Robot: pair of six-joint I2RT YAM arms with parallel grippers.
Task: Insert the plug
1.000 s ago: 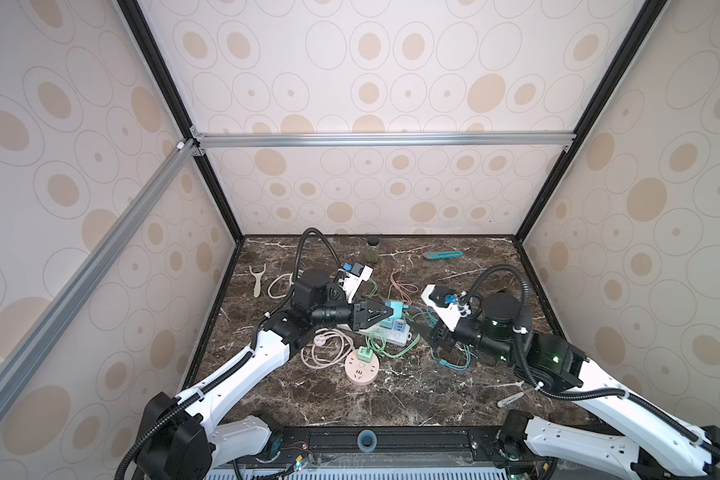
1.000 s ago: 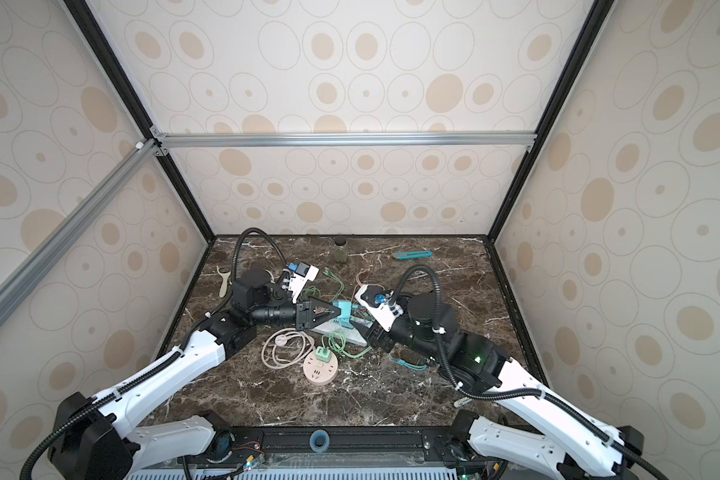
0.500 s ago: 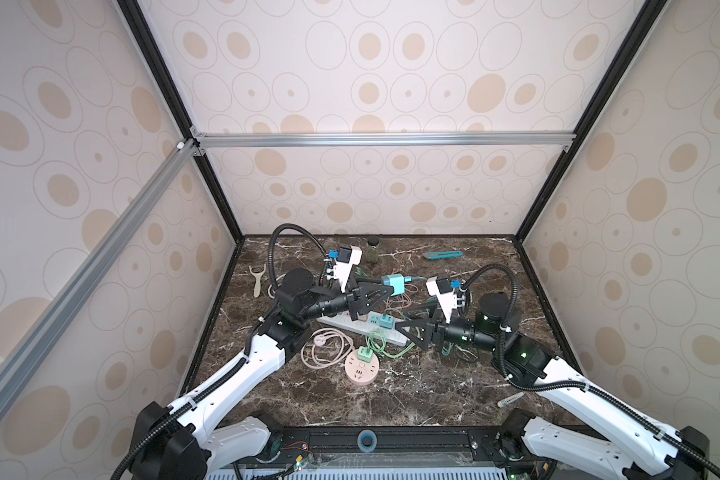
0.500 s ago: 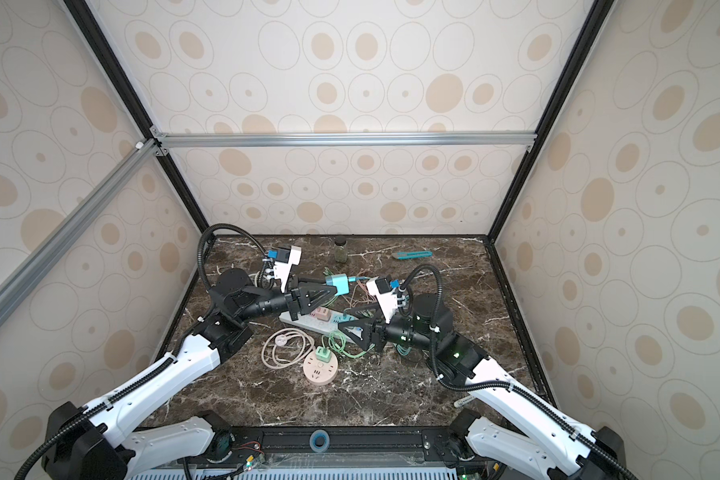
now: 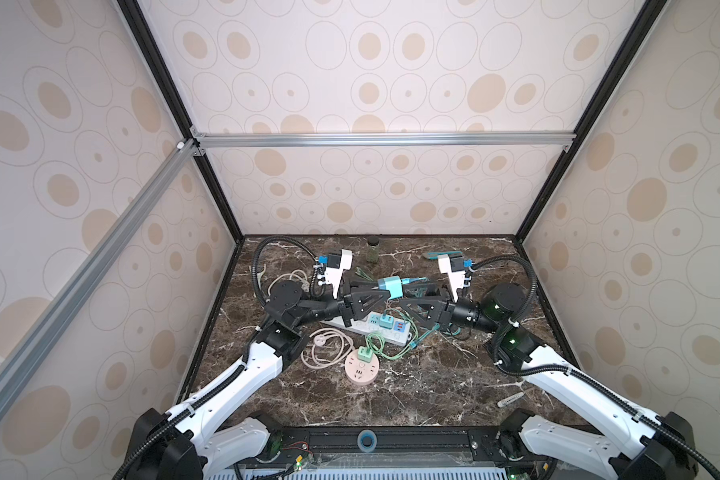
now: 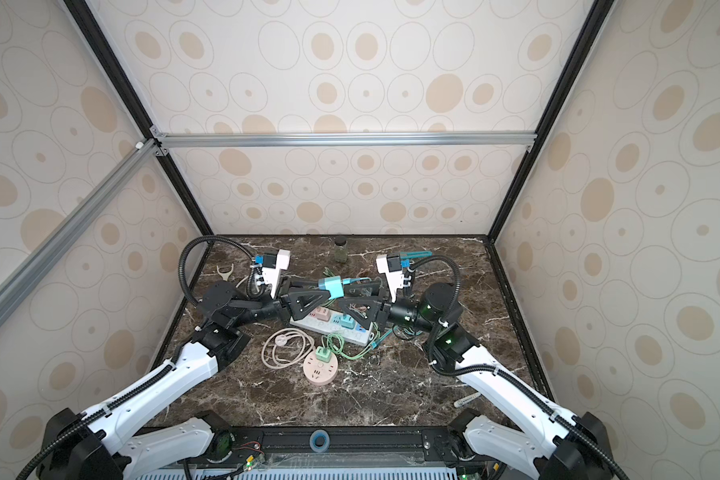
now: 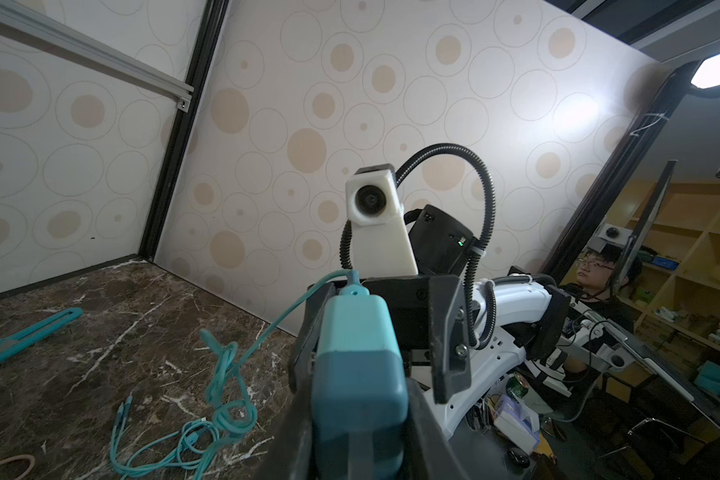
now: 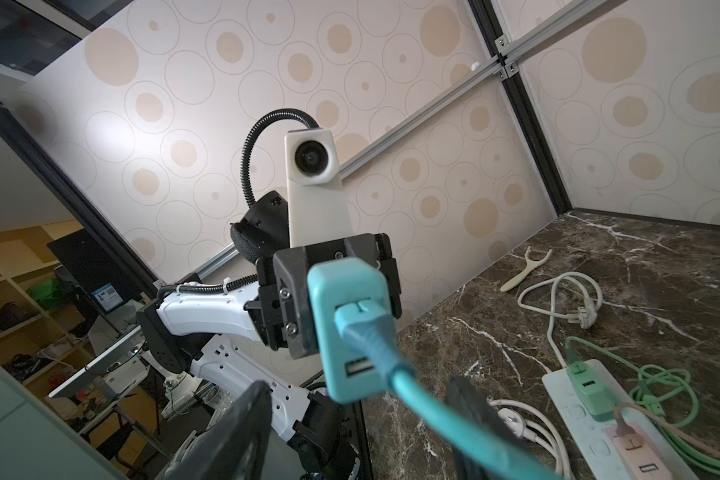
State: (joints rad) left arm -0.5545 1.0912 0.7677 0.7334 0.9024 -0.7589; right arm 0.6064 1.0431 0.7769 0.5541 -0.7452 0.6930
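Marble top [image 5: 391,399]; L tool [image 5: 381,293] pinches blue plug [image 5: 391,286]; R tool [image 5: 406,299] spread.

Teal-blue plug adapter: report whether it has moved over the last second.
Yes. In a top view the teal-blue plug adapter in the left gripper has shifted from over the white power strip toward the back wall.

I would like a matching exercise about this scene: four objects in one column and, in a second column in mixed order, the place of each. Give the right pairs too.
Objects
1. blue USB charger
2. round pink socket
3. small bottle
4. white power strip

Places
A. stands upright at the back edge of the table
B. lies flat, several chargers plugged in
C. held in the left hand, above the table
D. nearest the front, beside a coiled beige cable

Pairs: 1-C, 2-D, 3-A, 4-B
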